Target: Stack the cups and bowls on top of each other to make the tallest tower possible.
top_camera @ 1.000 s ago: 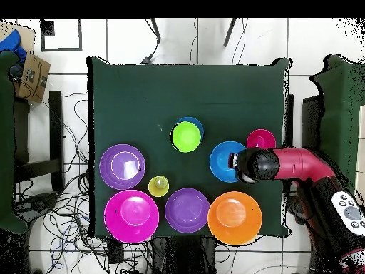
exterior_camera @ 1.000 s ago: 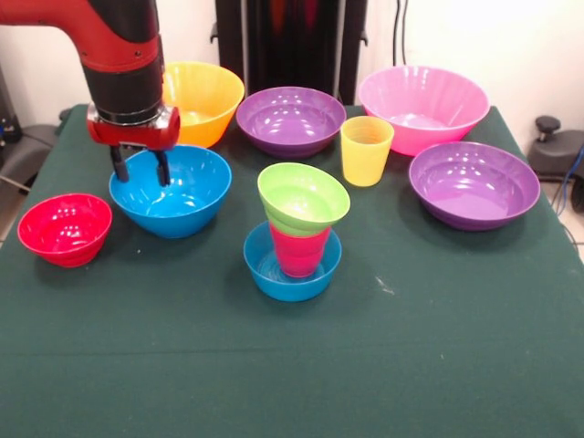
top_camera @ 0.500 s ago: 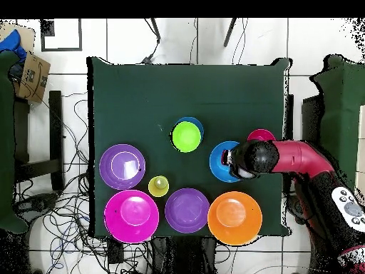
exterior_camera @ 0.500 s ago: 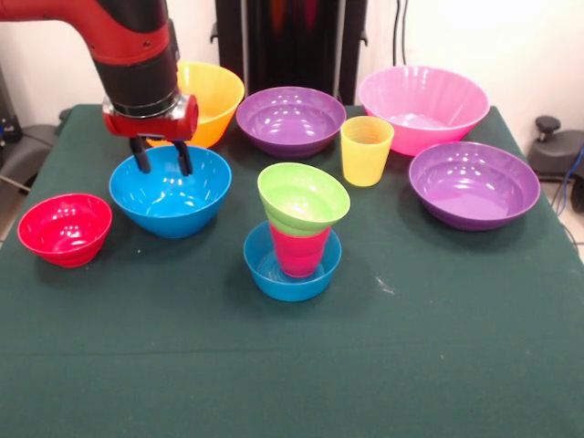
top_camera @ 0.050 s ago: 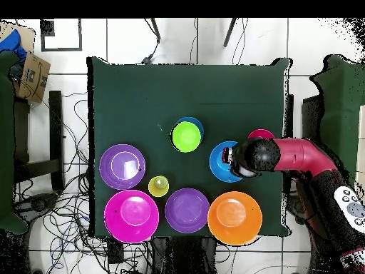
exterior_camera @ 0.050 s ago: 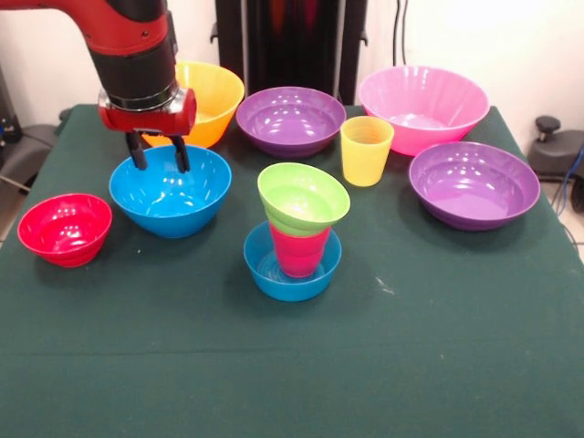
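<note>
1. At the left of the front view, a small red bowl (exterior_camera @ 0.050 s ago: 64, 228) is seen standing alone on the green table (exterior_camera @ 0.050 s ago: 292, 365).
2. Just beside it, a medium blue bowl (exterior_camera @ 0.050 s ago: 170, 196) is found, and the gripper (exterior_camera @ 0.050 s ago: 158, 157) is held above its middle with its two dark fingers (exterior_camera @ 0.050 s ago: 138, 155) spread apart and nothing between them.
3. Behind the gripper, a large yellow bowl (exterior_camera @ 0.050 s ago: 205, 96) is partly hidden by the red and black arm (exterior_camera @ 0.050 s ago: 128, 46).
4. Near the middle, the tower (exterior_camera @ 0.050 s ago: 297, 237) is made up of a small blue bowl (exterior_camera @ 0.050 s ago: 292, 274) as base, a red cup (exterior_camera @ 0.050 s ago: 298, 251) set in it, and a lime green bowl (exterior_camera @ 0.050 s ago: 303, 198) resting tilted on top.
5. Behind the tower, a purple bowl (exterior_camera @ 0.050 s ago: 290, 119) is placed, and a yellow cup (exterior_camera @ 0.050 s ago: 366, 151) stands upright to its right.
6. Further right, a large pink bowl (exterior_camera @ 0.050 s ago: 422, 105) is seen at the back, with a second purple bowl (exterior_camera @ 0.050 s ago: 474, 185) in front of it.
</note>
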